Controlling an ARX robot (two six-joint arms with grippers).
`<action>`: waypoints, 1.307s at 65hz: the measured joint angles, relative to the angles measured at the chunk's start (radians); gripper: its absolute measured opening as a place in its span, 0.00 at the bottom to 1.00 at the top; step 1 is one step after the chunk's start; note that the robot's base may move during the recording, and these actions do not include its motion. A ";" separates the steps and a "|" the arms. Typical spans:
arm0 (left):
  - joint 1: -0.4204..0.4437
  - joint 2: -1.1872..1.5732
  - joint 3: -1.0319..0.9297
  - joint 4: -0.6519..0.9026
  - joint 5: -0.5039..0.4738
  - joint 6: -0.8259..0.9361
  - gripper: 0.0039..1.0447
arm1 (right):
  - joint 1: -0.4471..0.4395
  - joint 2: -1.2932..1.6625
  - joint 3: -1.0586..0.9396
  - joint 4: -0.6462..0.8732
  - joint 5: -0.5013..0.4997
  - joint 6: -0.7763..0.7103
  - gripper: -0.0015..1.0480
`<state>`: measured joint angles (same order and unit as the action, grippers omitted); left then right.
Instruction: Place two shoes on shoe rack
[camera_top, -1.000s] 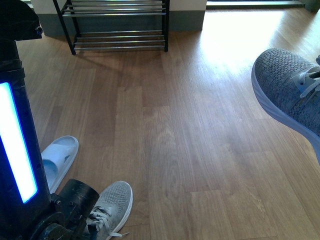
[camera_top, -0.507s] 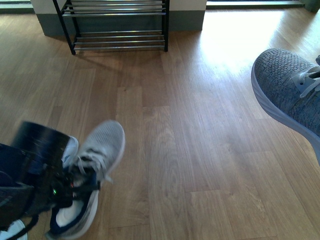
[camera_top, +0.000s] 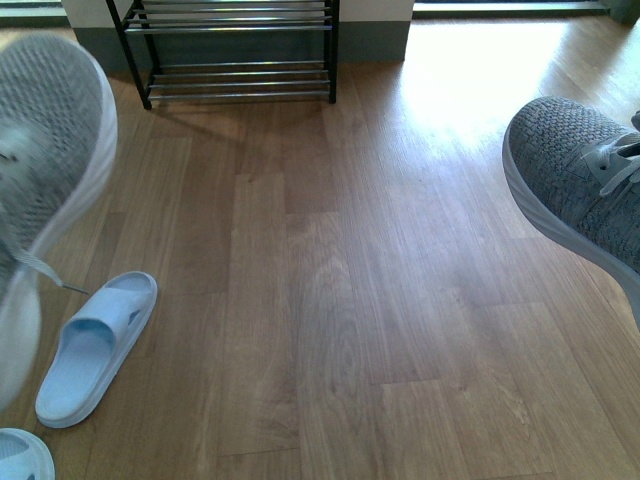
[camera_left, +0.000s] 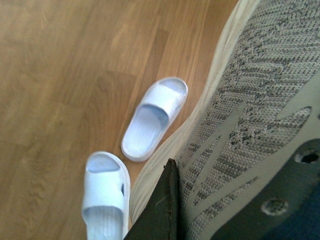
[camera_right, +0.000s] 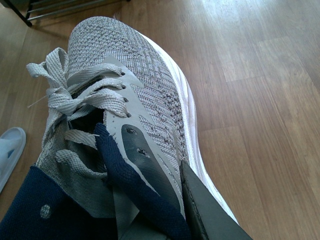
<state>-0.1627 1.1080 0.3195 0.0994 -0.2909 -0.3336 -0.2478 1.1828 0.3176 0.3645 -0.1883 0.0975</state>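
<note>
- Left gripper (camera_left: 161, 207) grips the left sneaker (camera_top: 50, 130) aloft, far from the shoe rack (camera_top: 235, 60).
- Right gripper (camera_right: 200, 212) grips the right sneaker (camera_top: 580, 190), equally far.
- Slides (camera_top: 95, 345) lie on the floor (camera_top: 330, 300), farther still.

You have 2 grey knit sneakers w/ white soles, both raised off the floor. Left sneaker (camera_top: 52, 140): motion-blurred at the front view's left edge, toe up, one lace hanging. Right sneaker (camera_top: 575, 185): right edge, toe toward upper left, laces tied, navy lining visible. Shoe rack (camera_top: 240, 82): black frame, chrome bars, upright at the far wall. Pale blue slide (camera_top: 97, 345) and 2nd slide (camera_top: 22, 456): flat on the floor, below the left sneaker.
</note>
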 joint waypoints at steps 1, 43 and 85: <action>0.000 -0.050 -0.002 -0.028 -0.003 0.031 0.01 | 0.000 0.000 0.000 0.000 0.000 0.000 0.01; -0.001 -0.362 -0.032 -0.201 -0.049 0.285 0.01 | 0.001 0.000 0.000 0.000 -0.002 0.000 0.01; 0.000 -0.361 -0.032 -0.201 -0.050 0.288 0.01 | 0.000 0.000 0.000 0.000 0.000 0.000 0.01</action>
<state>-0.1631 0.7467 0.2871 -0.1017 -0.3412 -0.0460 -0.2474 1.1828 0.3176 0.3641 -0.1879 0.0978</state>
